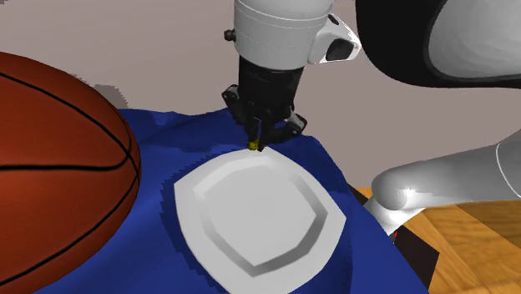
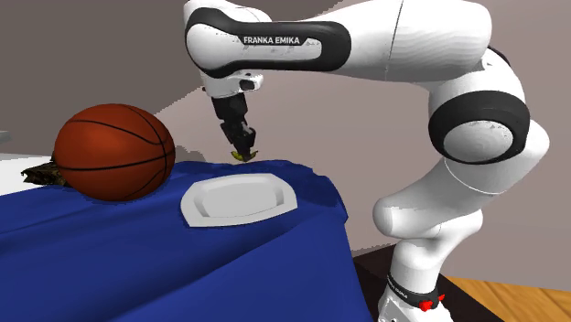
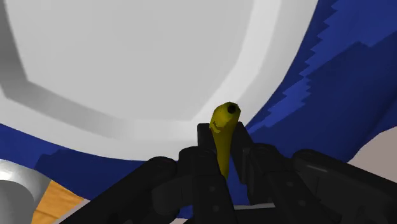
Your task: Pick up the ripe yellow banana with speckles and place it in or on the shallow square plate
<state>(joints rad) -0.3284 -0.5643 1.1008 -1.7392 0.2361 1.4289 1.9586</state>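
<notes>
Gripper (image 3: 222,135) tight around banana (image 3: 224,118), near plate (image 3: 127,63)

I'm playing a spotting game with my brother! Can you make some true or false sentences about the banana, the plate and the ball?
1. The hand clasps the banana. True.
2. The banana lies flat on the plate. False: it is up in the hand, near the plate's edge.
3. The ball is green. False: the basketball is orange-brown.
4. The plate sits on a blue cloth. True.
</notes>
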